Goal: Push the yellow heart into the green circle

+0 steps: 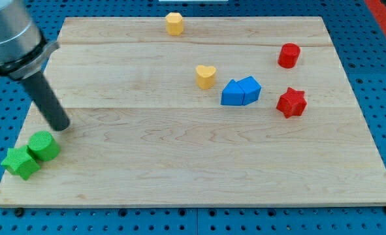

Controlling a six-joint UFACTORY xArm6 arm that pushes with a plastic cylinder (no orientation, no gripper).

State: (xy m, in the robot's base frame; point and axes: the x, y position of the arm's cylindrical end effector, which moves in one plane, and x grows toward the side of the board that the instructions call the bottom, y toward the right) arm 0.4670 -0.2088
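A: Where is the rod sitting at this moment?

B: My tip (61,124) is resting on the pale wooden board (193,176) at the frame's left side, just above the green cylinder block, the green circle (44,145). I cannot tell whether it is touching that block. There are no jaws on this rig, only the straight dark rod, so it is holding nothing.

A: What is lying beside the circle?

B: A green star-shaped block (20,162) is touching it on the lower left, near the board's bottom left corner.

A: And the task piece?

B: The yellow heart-shaped block (206,76) is sitting above the board's centre, well apart from my tip and from the green pair.

A: Neighbours?

B: Two blue blocks (241,91), shapes unclear, are pressing together just right of the heart. A red star block (291,102) is lying further right, a red cylinder block (289,55) is standing above it, and a yellow block (174,23), possibly hexagonal, is sitting at the top edge.
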